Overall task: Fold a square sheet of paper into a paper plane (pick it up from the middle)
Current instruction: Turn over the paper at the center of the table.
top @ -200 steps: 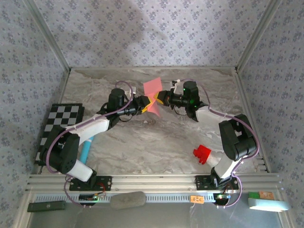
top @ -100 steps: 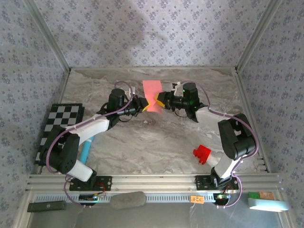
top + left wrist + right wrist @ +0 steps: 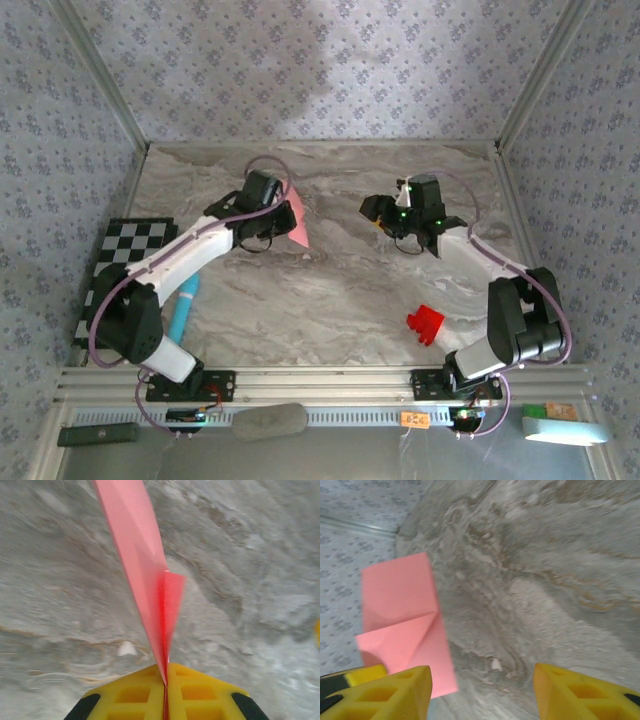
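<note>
Left end effector [image 3: 166, 674]: its yellow fingers are pressed together and pinch one edge of the sheet of paper.
Sheet of paper [image 3: 142, 570]: salmon pink and partly folded, with a diagonal crease showing in the right wrist view. It is held up edge-on over the far-left part of the worktop, running away from the left fingers. I cannot tell whether its lower corner touches the surface.
Right end effector [image 3: 482, 685]: spread wide with nothing between its fingers. It hangs over the far-right part of the worktop, facing the paper from the right and well apart from it.
Worktop [image 3: 330, 300]: grey marbled surface, bare between the two end effectors and through the middle.
Red block [image 3: 427, 325]: small and chunky, near the right end of the near edge, just beside the right arm's lower link and well apart from the paper.
Chequered board [image 3: 125, 262]: black and white, lying at the left edge, with the left arm crossing over its near corner.
Blue tube [image 3: 183, 306]: lies beside the left arm's lower link, near the near-left corner.
Walls [image 3: 330, 70]: patterned panels closing off the far, left and right edges.
In the way: nothing stands between the paper and the right end effector.
</note>
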